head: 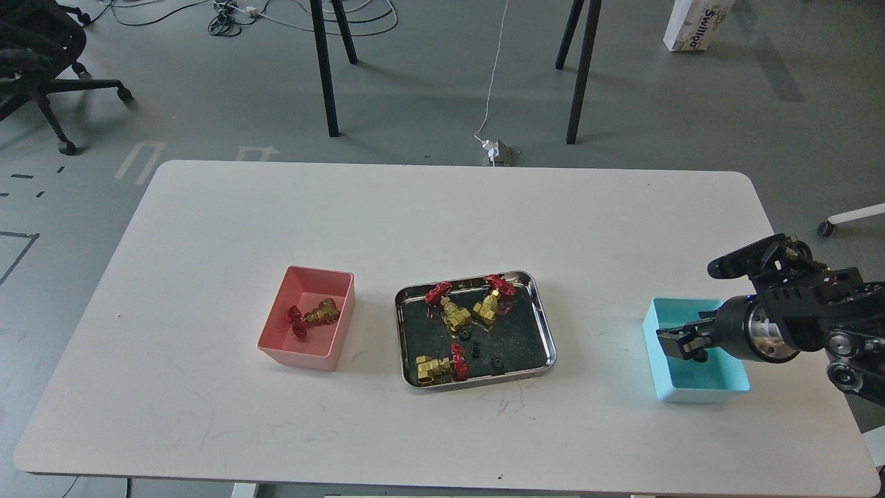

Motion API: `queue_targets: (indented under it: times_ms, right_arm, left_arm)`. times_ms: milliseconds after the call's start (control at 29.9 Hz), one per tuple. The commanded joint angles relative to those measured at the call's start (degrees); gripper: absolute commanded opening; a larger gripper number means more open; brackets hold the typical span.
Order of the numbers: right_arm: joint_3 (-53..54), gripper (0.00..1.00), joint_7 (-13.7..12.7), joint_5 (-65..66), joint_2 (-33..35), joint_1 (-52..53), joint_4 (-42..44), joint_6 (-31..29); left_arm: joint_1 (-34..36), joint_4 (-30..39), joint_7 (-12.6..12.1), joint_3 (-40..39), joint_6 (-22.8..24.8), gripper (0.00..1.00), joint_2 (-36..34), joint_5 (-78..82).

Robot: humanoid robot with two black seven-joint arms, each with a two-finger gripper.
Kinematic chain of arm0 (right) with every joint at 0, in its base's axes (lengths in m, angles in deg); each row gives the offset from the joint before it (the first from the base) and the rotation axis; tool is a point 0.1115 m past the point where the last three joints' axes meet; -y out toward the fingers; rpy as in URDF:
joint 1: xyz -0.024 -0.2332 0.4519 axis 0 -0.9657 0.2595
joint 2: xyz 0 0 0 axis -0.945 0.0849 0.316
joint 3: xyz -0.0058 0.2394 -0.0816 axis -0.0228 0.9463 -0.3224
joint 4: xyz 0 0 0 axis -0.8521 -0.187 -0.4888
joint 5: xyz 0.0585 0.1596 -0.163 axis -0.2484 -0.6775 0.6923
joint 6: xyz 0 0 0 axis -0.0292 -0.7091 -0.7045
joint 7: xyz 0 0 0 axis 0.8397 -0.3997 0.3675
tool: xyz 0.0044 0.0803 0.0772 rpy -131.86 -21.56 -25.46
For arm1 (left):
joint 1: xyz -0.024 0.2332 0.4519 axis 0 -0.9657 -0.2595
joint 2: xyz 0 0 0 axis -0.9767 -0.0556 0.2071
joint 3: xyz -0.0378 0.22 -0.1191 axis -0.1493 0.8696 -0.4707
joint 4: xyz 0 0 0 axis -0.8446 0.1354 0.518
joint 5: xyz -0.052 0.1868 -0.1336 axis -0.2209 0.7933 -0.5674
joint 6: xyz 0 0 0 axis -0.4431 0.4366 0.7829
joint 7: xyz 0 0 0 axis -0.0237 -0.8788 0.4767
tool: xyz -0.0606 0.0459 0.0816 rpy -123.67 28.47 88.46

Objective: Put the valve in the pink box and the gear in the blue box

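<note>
The pink box [299, 355] stands left of centre with one brass valve with a red handwheel [315, 315] lying in it. Three more valves [454, 312] lie in the steel tray [547, 330] at centre, with three tiny black gears [467, 337] among them. The blue box [700, 394] stands at the right. My right gripper [681, 344] reaches in from the right and hangs over the blue box's left half, fingers pointing left. It is dark and small; a small dark lump shows under its fingertips, and I cannot tell what it is. My left arm is out of view.
The white table [442, 228] carries only the two boxes and the tray. Its right edge is close behind the blue box. Black stand legs [325, 69], cables and an office chair [41, 62] are on the floor beyond the far edge.
</note>
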Motion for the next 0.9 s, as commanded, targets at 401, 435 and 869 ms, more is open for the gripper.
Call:
queue_targets:
  times_ms: [401, 435, 869]
  right_arm:
    - [43.55, 0.95, 0.21, -32.16, -20.13, 8.97, 36.77, 9.7]
    - [43.73, 0.95, 0.21, -33.91, -21.36, 10.72, 39.94, 12.51]
    - [26.72, 0.95, 5.64, -41.66, -27.44, 17.16, 63.87, 32.48]
  left_arm:
    - [3.07, -4.31, -1.26, 5.67, 0.46, 0.95, 8.09, 0.87]
    - [3.43, -5.02, -1.35, 6.2, 0.37, 0.95, 8.97, 0.87]
    - [2.9, -6.69, -1.09, 9.19, 0.37, 0.96, 11.53, 3.06]
